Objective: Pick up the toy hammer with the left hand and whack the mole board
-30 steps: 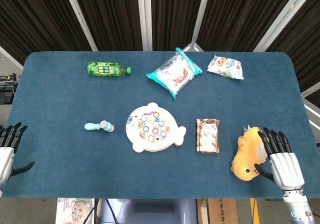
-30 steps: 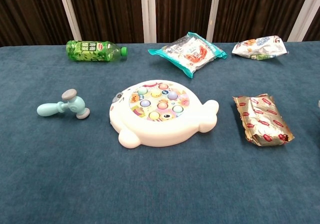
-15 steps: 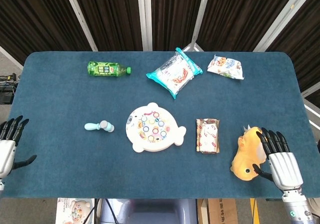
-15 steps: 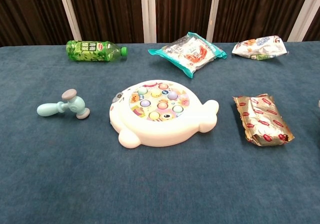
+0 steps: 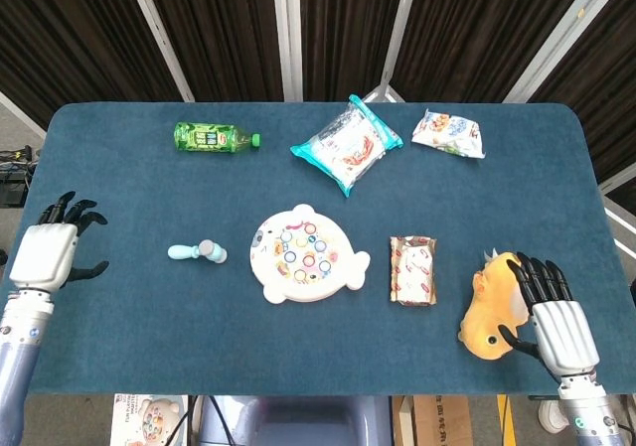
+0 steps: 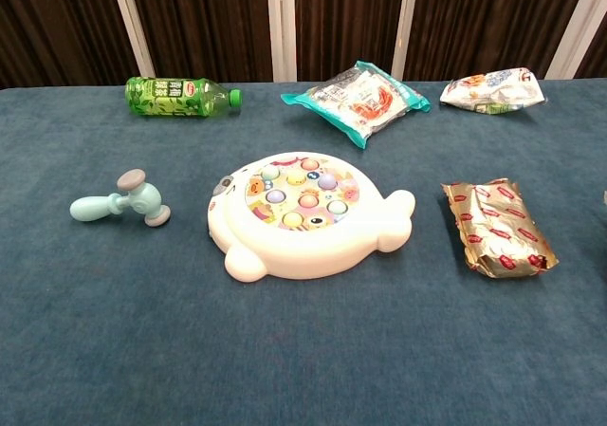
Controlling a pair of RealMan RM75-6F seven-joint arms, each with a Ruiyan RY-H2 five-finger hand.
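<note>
The light blue toy hammer [image 5: 197, 252] [image 6: 121, 203] lies on the blue table, handle pointing left, just left of the white mole board [image 5: 305, 254] [image 6: 303, 215] with its coloured buttons. My left hand [image 5: 55, 249] hovers over the table's left edge, well left of the hammer, fingers apart and holding nothing. My right hand [image 5: 552, 317] rests at the front right, fingers spread, beside an orange plush toy [image 5: 492, 307]. Neither hand shows in the chest view.
A green bottle [image 5: 214, 137] lies at the back left. A teal snack bag [image 5: 348, 144] and a white snack bag [image 5: 449, 131] sit at the back. A gold-wrapped packet [image 5: 412, 269] lies right of the mole board.
My left hand has come up and in from the front left corner onto the table's left edge, toward the hammer. The right hand has barely moved.
</note>
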